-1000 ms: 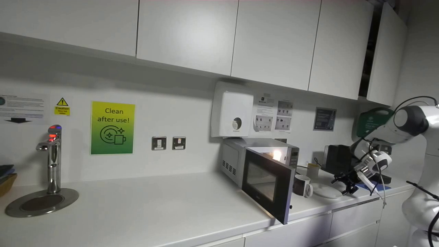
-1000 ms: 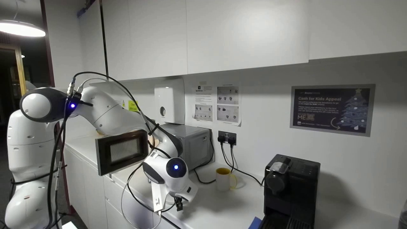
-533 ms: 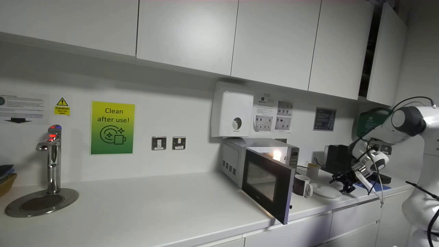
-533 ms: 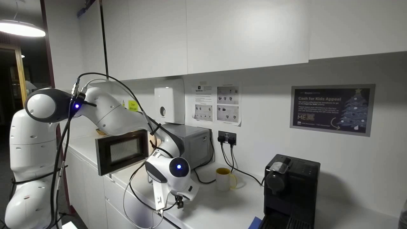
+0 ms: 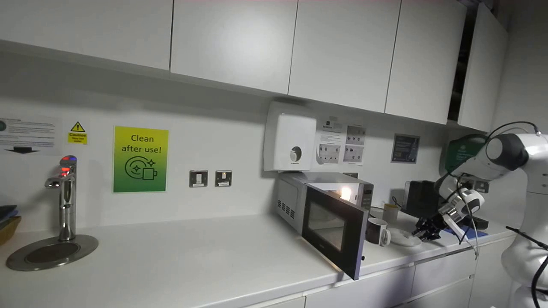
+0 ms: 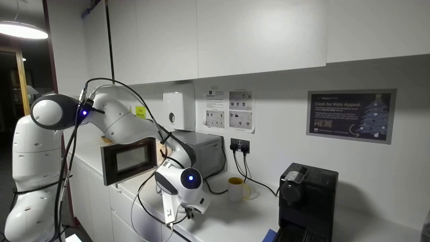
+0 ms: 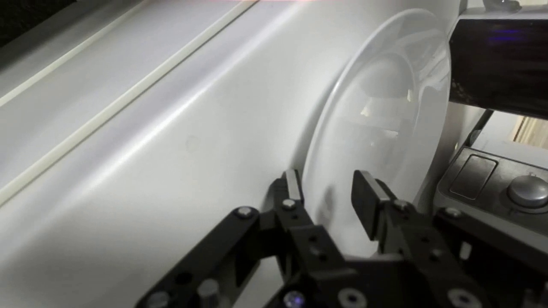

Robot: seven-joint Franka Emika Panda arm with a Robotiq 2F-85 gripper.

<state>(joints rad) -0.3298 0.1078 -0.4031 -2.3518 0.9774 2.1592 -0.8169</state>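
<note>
The white plate (image 7: 385,124) is found on the worktop (image 7: 192,171), close to the dark mug (image 5: 373,233) and near the microwave (image 5: 291,203), whose door (image 5: 334,233) stands ajar. Its rim is straddled by the gripper (image 7: 329,184): one finger (image 7: 293,185) is placed just at the outer edge, while the other finger (image 7: 363,199) is placed over the inner surface. The jaws are partly apart, at a middle width, and a clear gap is left beside the inner finger, so nothing appears to be clamped. Whether the rim is already touched by the outer finger cannot be told. The step in hand is judged to be the pinching of this rim. For it to be done well, the jaws should be brought together slowly, with the rim kept midway between them, so that the plate is not pushed sideways on the smooth worktop. Since the glossy surface may be slippery, the rim should be seated deep between the pads and not only at their tips. Contact on both sides should be confirmed before any lifting. A lift should be made gently, because a plate gripped at one edge can easily be tipped by its own weight.
</note>
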